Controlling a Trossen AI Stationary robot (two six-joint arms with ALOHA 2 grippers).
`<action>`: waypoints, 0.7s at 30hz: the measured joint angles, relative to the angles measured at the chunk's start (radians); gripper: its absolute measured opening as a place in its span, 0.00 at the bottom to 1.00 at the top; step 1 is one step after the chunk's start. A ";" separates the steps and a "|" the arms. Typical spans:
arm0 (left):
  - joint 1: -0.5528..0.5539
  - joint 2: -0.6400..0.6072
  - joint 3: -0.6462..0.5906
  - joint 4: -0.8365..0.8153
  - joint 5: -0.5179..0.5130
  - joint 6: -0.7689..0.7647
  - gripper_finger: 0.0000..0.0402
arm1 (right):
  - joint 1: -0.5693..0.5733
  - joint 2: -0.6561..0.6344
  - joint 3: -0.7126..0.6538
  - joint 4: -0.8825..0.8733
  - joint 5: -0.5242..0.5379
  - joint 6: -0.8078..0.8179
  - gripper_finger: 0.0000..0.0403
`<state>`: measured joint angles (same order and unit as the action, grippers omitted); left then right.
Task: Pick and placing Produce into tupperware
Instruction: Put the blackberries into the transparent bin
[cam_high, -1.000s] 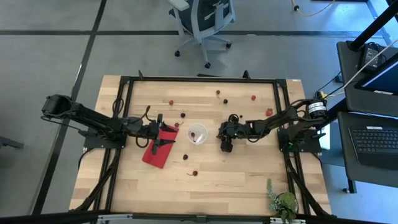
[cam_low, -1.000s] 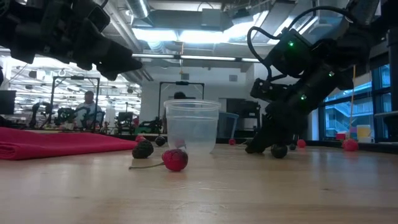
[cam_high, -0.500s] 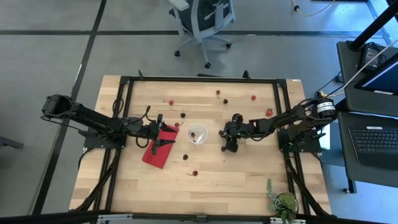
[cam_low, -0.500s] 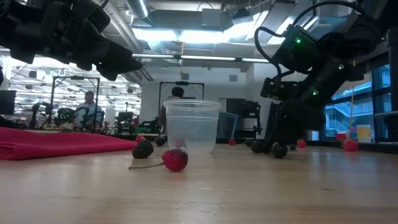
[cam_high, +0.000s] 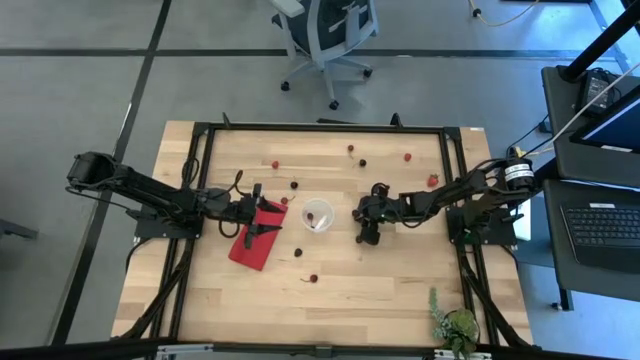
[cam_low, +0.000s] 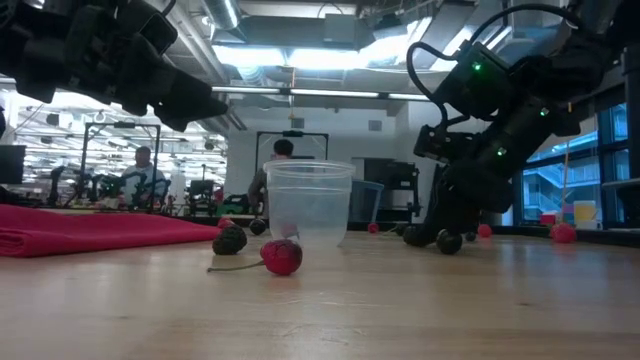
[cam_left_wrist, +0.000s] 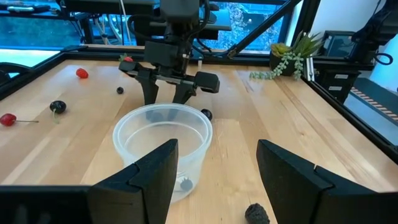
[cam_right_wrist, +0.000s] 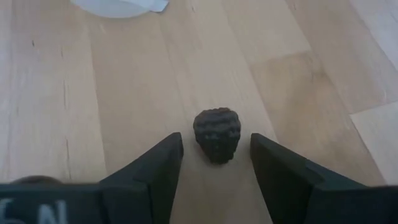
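**A:** What are you reaching for, and how will it handle?

**B:** Your right hand (cam_right_wrist: 211, 163) is down at the surface (cam_right_wrist: 74, 106), fingers parted and unclenched around a dark, bumpy berry (cam_right_wrist: 216, 134) that sits between the fingertips (cam_right_wrist: 163, 163), touching neither as far as you can see. It looks tiny, light and soft, with a knobbly skin that should bruise or burst under a hard squeeze. It is round enough to roll away from a glancing touch, so take it across its widest middle, one pad on each side, and close gently.

**A:** Where does it go?

**B:** The tupperware (cam_high: 318, 216) stands just beyond the hand, toward the middle of the surface. A small dark piece (cam_left_wrist: 186, 183) already lies inside, and more produce (cam_low: 282, 256) is scattered around it.

**A:** And your left hand?

**B:** The left hand (cam_left_wrist: 214, 171) hovers on the far side of the tupperware from the right hand, fingers spread and holding nothing.

**A:** What differs from a second ago?

**B:** The right hand has risen a little over the berry, fingers narrowing slightly. The left hand has not moved.
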<state>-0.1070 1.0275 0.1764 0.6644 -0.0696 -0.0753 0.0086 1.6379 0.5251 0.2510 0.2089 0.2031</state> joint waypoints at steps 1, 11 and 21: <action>0.000 0.000 0.000 0.000 0.000 0.000 0.53 | 0.000 0.000 0.000 0.002 0.000 0.000 0.46; 0.000 0.000 0.000 0.000 0.000 0.000 0.53 | 0.000 0.002 0.000 0.026 -0.003 -0.025 0.28; 0.000 0.000 0.000 -0.004 0.000 0.000 0.53 | 0.000 0.032 0.002 0.067 0.005 -0.024 0.30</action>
<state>-0.1074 1.0274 0.1764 0.6609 -0.0695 -0.0751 0.0088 1.6703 0.5274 0.3182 0.2139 0.1791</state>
